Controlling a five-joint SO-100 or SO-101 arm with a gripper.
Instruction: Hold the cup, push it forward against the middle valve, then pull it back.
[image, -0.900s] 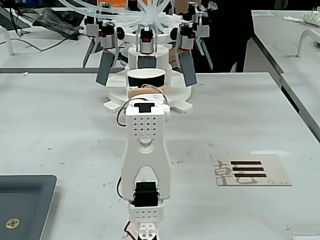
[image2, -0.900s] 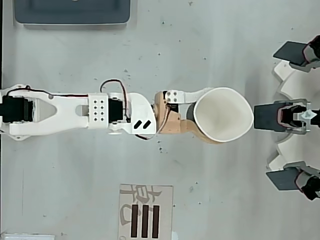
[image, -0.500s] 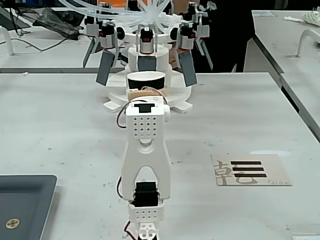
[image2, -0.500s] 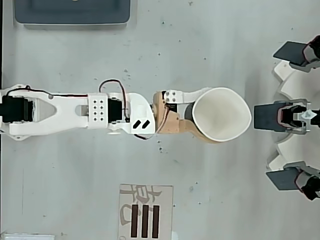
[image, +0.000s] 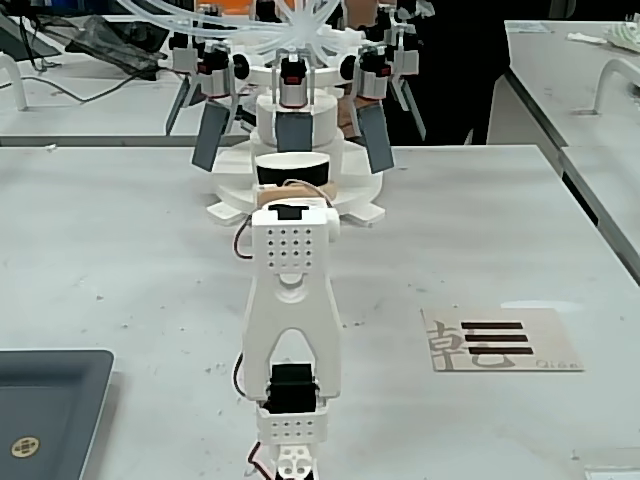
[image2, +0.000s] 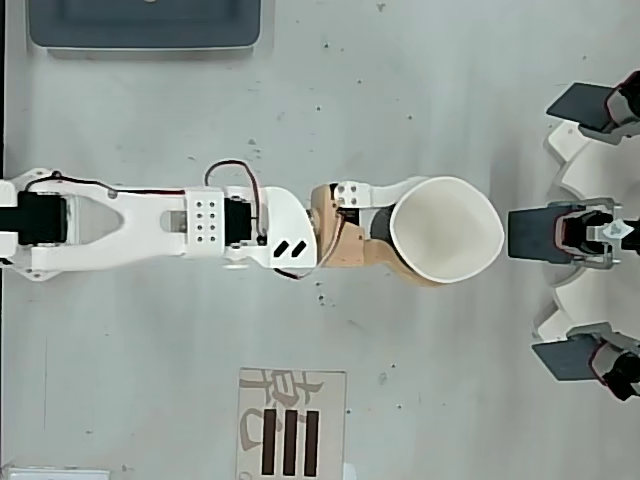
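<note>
The paper cup (image2: 447, 230) has a white rim, and in the overhead view its rim is squeezed slightly oval. My gripper (image2: 420, 230) is shut on the cup, with a white finger (image2: 385, 190) on one side and a tan finger (image2: 365, 255) on the other. The middle valve (image2: 535, 235), a flat dark-grey paddle, stands just right of the cup rim with only a sliver of gap. In the fixed view the cup (image: 291, 168) sits right below the middle valve (image: 294, 131). My white arm hides the fingers there.
Slanted grey paddles (image: 210, 135) (image: 375, 135) flank the middle one on the white dispenser base (image: 350, 205). A dark tray (image: 50, 410) lies at the near left. A card with black bars (image: 500, 340) lies at the right. Table edge runs along the right side.
</note>
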